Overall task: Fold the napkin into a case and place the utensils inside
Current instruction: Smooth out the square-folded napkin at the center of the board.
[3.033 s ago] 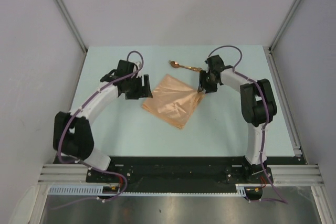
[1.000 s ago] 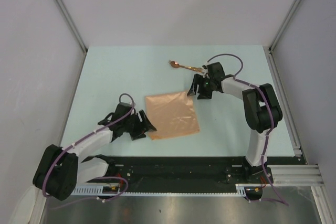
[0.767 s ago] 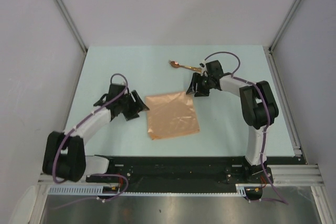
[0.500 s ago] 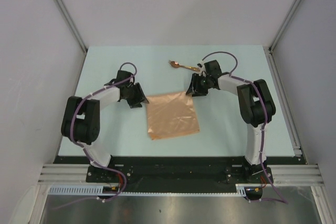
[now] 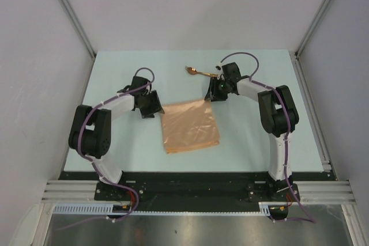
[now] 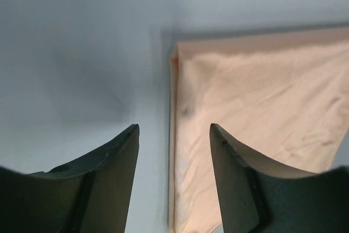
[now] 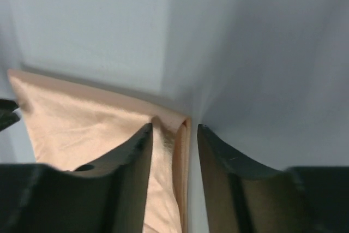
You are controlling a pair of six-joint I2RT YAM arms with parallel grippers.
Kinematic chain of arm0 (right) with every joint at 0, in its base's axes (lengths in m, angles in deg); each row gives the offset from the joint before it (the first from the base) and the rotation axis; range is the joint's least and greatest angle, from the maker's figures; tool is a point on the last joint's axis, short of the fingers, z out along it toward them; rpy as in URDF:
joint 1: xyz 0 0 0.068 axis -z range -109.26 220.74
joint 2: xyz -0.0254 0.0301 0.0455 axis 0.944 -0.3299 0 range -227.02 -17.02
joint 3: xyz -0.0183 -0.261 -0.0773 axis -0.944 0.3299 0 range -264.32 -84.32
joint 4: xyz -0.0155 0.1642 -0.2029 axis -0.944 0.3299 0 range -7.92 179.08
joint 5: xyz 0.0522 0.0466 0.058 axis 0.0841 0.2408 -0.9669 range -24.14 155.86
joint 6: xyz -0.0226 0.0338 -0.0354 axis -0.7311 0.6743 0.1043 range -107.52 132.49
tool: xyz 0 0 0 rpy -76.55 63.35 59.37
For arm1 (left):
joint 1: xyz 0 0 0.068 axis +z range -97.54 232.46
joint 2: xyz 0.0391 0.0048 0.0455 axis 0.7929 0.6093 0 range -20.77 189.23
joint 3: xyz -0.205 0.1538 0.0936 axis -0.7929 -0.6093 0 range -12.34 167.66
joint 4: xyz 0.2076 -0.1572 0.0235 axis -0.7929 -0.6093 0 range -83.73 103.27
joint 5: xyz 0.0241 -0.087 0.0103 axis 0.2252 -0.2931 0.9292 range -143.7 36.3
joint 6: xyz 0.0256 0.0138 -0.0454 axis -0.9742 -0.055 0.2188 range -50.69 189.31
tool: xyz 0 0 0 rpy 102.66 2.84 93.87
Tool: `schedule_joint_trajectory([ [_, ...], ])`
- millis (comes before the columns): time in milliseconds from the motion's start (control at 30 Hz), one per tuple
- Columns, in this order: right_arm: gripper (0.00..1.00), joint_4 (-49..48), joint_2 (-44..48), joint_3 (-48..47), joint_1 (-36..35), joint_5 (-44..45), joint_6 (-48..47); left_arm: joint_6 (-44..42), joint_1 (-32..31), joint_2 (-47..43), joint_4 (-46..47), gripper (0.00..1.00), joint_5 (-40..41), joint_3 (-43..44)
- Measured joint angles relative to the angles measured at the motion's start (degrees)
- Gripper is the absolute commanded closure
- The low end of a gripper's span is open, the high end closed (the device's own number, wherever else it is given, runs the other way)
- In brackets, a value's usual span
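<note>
Up from the near edge of the table point(image 5: 115, 73), the left fingers point(image 6: 114, 162) now straddle, released, the far-left corner of the central napkin point(image 5: 190, 126). The right fingers point(image 7: 128, 159), narrowly parted, bracket its far-right corner.

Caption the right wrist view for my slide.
Right gripper, jaws apart, straddling the napkin corner on the pale table.

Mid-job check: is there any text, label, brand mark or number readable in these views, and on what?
None can be read in any view.
The napkin is plain cloth with no print.
The utensils are too small to show any stamp.
The table is bare of markings.
</note>
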Motion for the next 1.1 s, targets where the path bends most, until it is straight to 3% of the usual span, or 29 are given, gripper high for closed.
schedule_joint_trajectory([
  [200, 0.22, 6.2, 4.7, 0.3, -2.6, 6.7, -2.0, -0.9, -4.5, -17.3, -3.2, 0.41, 2.8, -9.3],
  [367, 0.22, 10.2, 14.7, 5.8, -8.5, 13.2, -1.5, 0.2, -5.6, -32.6, -4.8, 0.49, 2.5, -17.8],
  [467, 0.29, 9.3, 18.5, 7.3, -14.6, 12.4, 0.5, 1.6, -5.6, -38.1, -5.9, 0.5, 2.5, -21.9],
  [633, 0.44, -3.0, 17.1, 11.0, -24.8, 1.1, 8.8, 3.5, -5.6, -43.7, -7.9, 0.48, 3.5, -23.5],
  [667, 0.48, -5.3, 15.9, 11.1, -26.0, -0.9, 10.3, 3.7, -5.6, -44.7, -8.2, 0.48, 4.0, -23.5],
  [700, 0.6, -8.3, 14.1, 11.1, -27.5, -3.2, 12.1, 4.0, -5.6, -45.7, -8.5, 0.48, 4.4, -23.5],
  [767, 0.68, -13.7, 10.2, 11.2, -29.6, -6.9, 15.5, 4.2, -5.6, -47.4, -9.0, 0.48, 4.9, -23.5],
  [1100, 0.78, -24.9, 4.6, 16.5, -33.6, -13.1, 22.6, 4.6, -5.6, -48.8, -9.1, 0.48, 5.0, -24.0],
])
